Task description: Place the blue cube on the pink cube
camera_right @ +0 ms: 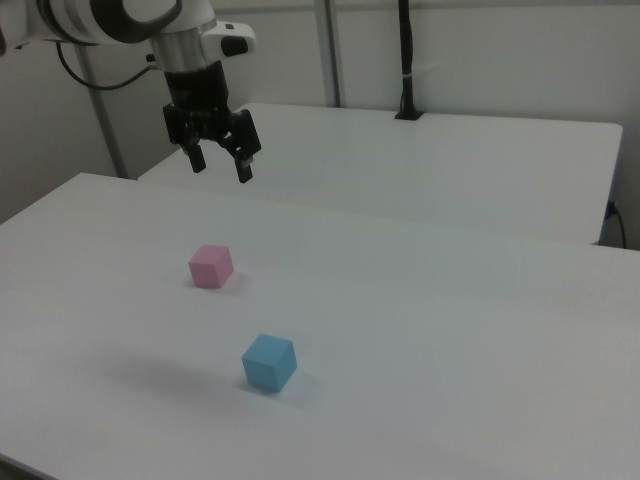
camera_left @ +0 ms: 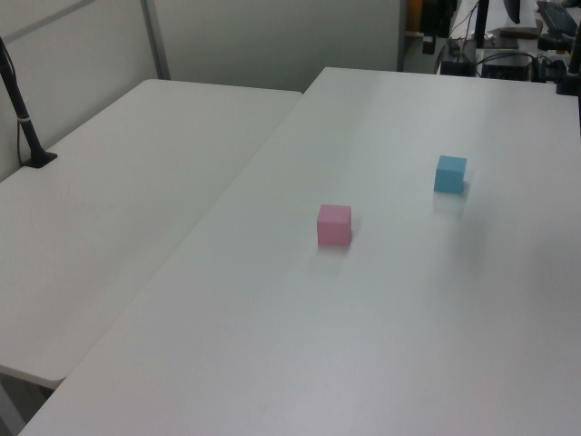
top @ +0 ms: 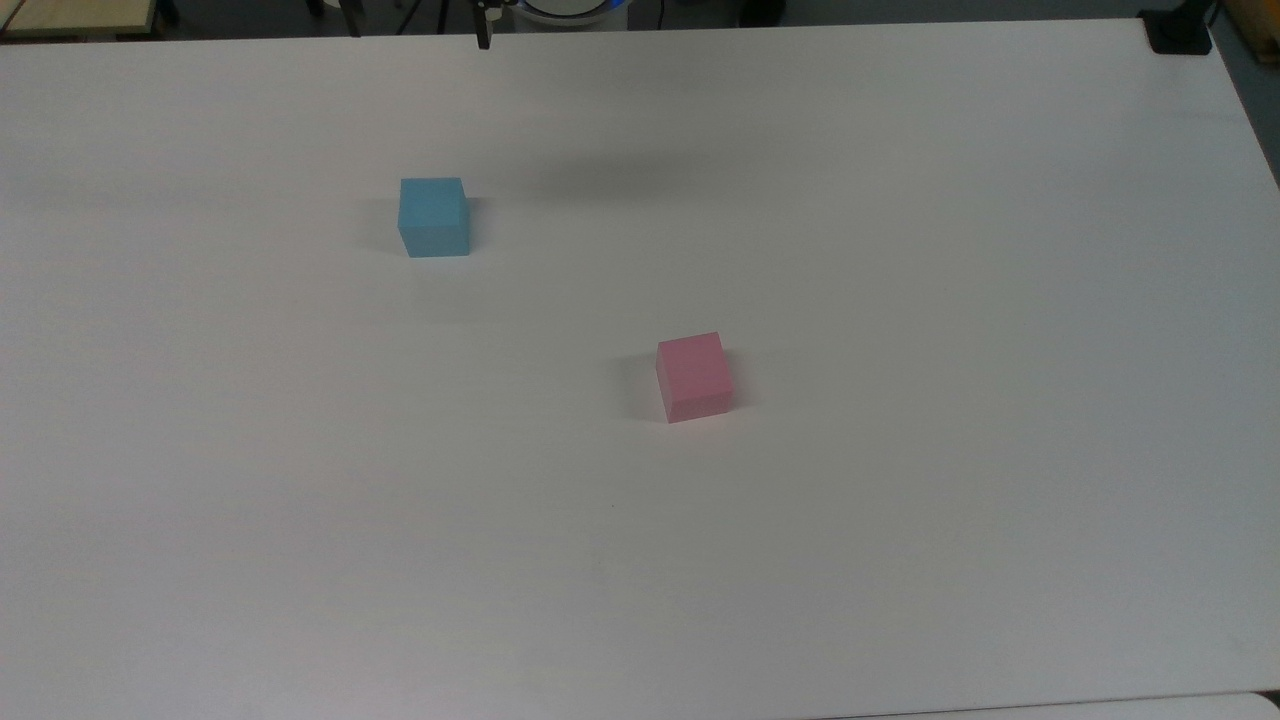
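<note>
Blue cube (top: 434, 216) sits flat, apart from pink cube (top: 694, 376).

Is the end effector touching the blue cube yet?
Apart. In the right view the end effector hangs open and empty well above the table, with the pink cube and bare tabletop between it and the blue cube.

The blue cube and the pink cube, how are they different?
The blue cube is sky blue; the pink cube is pale pink. In the top view, the blue cube sits higher and further left, the pink cube lower and nearer the middle. Both look about the same size, plain-faced, resting flat and apart on the white table.
</note>
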Controlling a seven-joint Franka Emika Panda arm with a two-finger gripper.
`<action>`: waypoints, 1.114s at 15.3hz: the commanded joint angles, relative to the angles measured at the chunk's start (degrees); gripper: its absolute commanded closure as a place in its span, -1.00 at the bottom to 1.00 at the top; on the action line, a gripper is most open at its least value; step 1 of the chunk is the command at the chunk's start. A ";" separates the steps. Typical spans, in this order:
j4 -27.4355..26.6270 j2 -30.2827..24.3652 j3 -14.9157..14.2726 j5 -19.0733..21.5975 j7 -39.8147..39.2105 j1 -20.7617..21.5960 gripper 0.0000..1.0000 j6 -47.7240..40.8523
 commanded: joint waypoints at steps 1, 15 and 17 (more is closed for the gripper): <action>-0.59 -0.76 -0.22 -0.03 -0.85 0.05 -1.00 0.24; -0.42 -0.84 0.04 -0.82 -0.76 0.05 -1.00 -1.70; -0.42 -0.84 0.05 -0.82 -0.85 0.05 -1.00 -1.96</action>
